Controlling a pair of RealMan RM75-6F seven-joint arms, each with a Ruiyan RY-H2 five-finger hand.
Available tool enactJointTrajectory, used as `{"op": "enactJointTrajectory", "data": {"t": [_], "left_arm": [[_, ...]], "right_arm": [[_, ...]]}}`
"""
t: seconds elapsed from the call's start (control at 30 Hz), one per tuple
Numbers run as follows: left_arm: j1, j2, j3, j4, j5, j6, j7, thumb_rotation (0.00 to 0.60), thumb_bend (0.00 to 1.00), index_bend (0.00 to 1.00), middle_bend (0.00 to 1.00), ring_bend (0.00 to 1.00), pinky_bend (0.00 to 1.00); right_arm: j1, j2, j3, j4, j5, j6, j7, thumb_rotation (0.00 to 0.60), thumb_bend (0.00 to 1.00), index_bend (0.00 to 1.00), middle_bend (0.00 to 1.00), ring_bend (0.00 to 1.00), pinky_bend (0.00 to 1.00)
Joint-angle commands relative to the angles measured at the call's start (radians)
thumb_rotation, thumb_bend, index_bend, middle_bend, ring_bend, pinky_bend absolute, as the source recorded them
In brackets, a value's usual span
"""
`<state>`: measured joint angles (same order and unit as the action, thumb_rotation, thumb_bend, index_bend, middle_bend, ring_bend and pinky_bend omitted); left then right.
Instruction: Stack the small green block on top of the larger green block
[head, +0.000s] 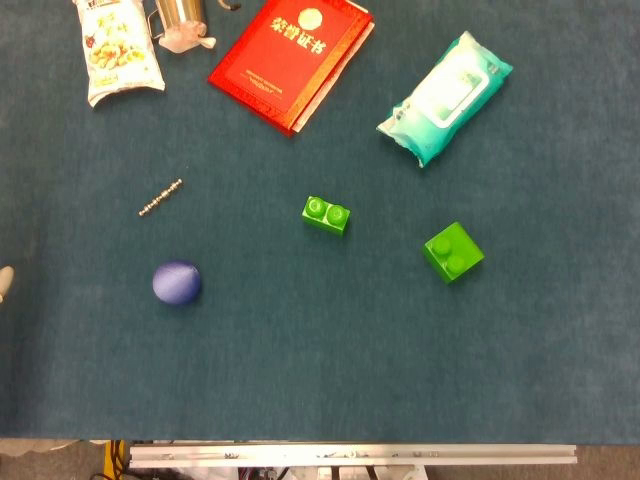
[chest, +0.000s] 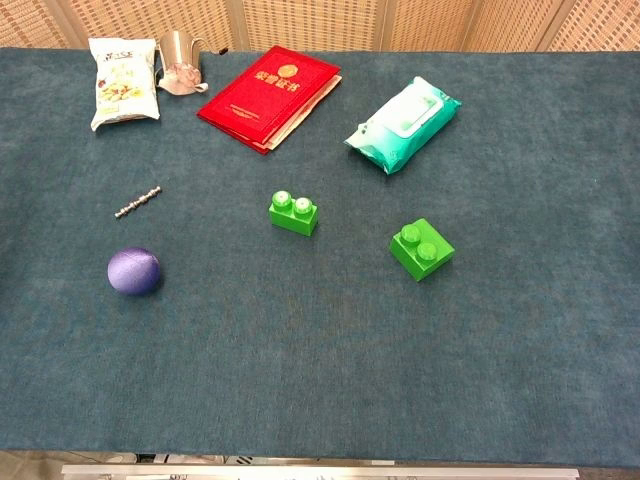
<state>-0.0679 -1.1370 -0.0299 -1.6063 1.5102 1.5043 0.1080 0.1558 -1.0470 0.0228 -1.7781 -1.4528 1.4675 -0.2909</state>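
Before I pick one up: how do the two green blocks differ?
The small green block is narrower, with pale-topped studs; the larger green block is wider, its studs plain green. The small one lies near the table's middle, closer to the red booklet; the larger one sits to its right, turned more diagonally. Both are bright green, two studs up, lying apart, untouched.

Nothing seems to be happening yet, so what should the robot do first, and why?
Probably bring a hand in over the small green block to grasp it. Both blocks sit apart on the table, the larger green block to its right, unstacked, and neither hand clearly shows in either view.
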Motion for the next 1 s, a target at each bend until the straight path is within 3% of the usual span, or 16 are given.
{"op": "enactJointTrajectory", "data": {"t": [0.03, 0.23, 0.43, 0.67, 1.0], "left_arm": [[0.0, 0.001, 0.002, -0.004, 0.001, -0.001, 0.0, 0.6, 0.22, 0.05, 0.12, 0.11, 0.13], [0.004, 0.005, 0.012, -0.009, 0.019, 0.005, -0.001, 0.6, 0.22, 0.05, 0.12, 0.11, 0.13], [0.019, 0.004, 0.017, -0.006, 0.023, 0.029, -0.013, 0.6, 0.22, 0.05, 0.12, 0.11, 0.13], [0.033, 0.003, 0.022, -0.005, 0.025, 0.043, -0.016, 0.6, 0.22, 0.05, 0.12, 0.11, 0.13], [0.043, 0.004, 0.022, 0.001, 0.021, 0.051, -0.023, 0.6, 0.22, 0.05, 0.12, 0.11, 0.13]], "right_arm": [[0.017, 0.017, 0.001, -0.026, -0.027, -0.026, 0.009, 0.6, 0.03, 0.44, 0.45, 0.38, 0.46], [0.1, 0.023, 0.02, -0.11, -0.038, -0.152, -0.026, 0.6, 0.03, 0.44, 0.45, 0.38, 0.46], [0.193, -0.039, 0.065, -0.172, 0.012, -0.263, -0.133, 0.6, 0.03, 0.44, 0.45, 0.38, 0.46], [0.312, -0.154, 0.108, -0.194, 0.139, -0.391, -0.291, 0.6, 0.03, 0.44, 0.45, 0.38, 0.46], [0.488, -0.346, 0.161, -0.127, 0.374, -0.485, -0.483, 0.6, 0.02, 0.44, 0.43, 0.36, 0.47]]}}
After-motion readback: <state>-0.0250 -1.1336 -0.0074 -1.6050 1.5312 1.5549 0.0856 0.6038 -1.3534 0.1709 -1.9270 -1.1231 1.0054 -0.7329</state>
